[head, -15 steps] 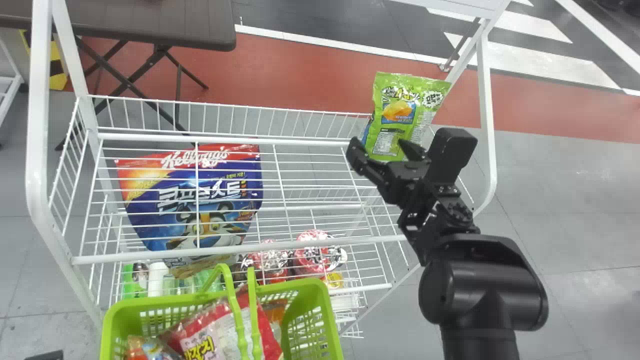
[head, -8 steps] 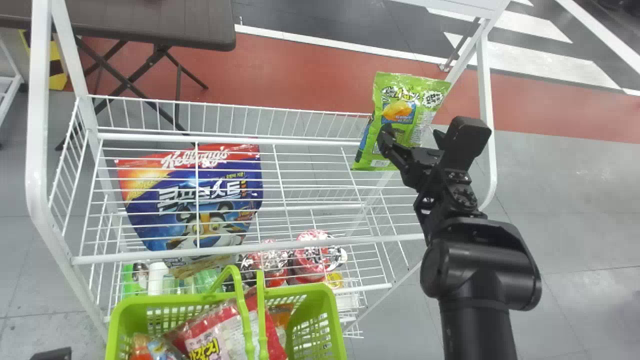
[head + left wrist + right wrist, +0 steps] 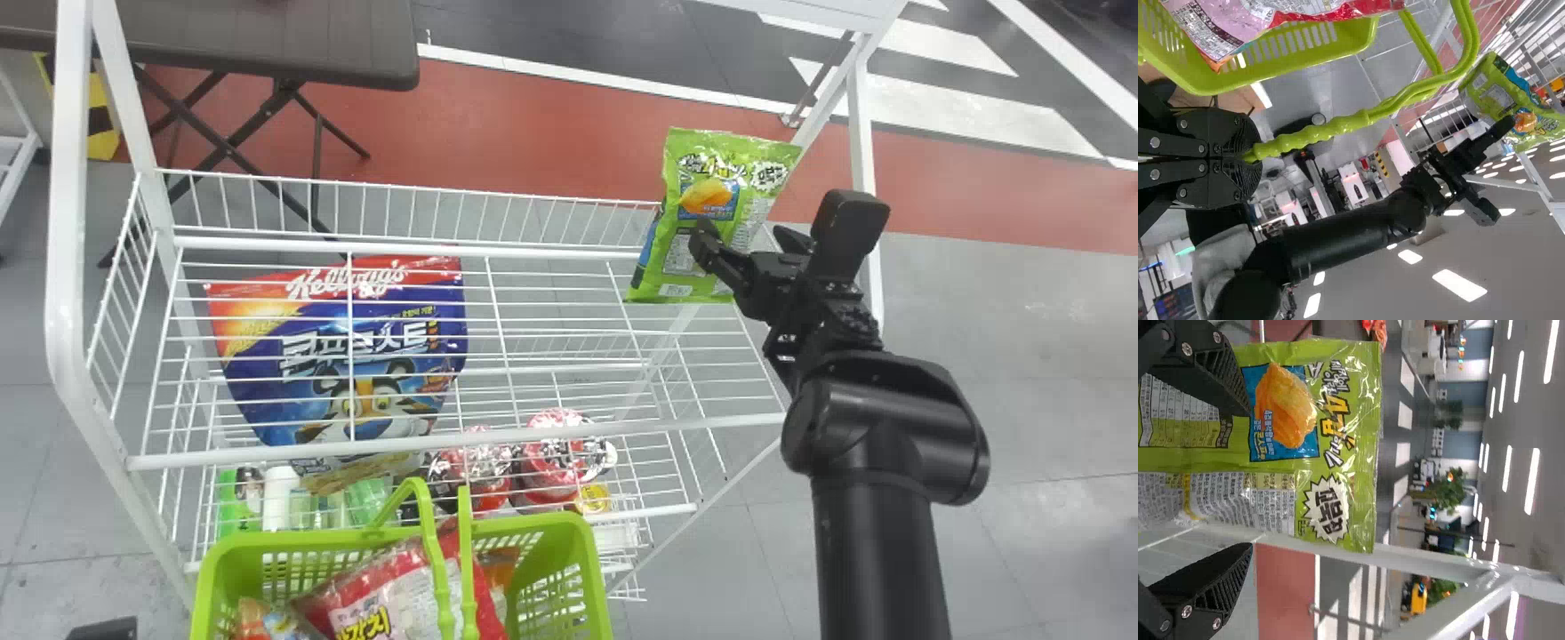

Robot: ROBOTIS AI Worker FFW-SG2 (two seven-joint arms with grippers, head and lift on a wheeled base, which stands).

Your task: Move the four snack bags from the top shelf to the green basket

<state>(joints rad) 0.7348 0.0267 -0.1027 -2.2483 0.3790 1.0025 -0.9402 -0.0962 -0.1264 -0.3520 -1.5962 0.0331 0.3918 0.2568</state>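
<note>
Green snack bag [image 3: 711, 200] stands upright at the far right corner of the wire top shelf [image 3: 533, 435], the right gripper's jaws [image 3: 740, 233] spread wide around its side, without clamping it. The left gripper's jaws [image 3: 1253, 157] close on the handle [image 3: 1338, 127] of the green basket [image 3: 582, 538], which holds a red-and-pink bag [image 3: 400, 591] near the shelf's front edge.

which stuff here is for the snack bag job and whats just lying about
Job:
green snack bag, top shelf
red snack bag, in green basket
right hand, open
left hand, on basket's handle

Lying about:
blue cereal bag, lower down
dark table, behind
</note>
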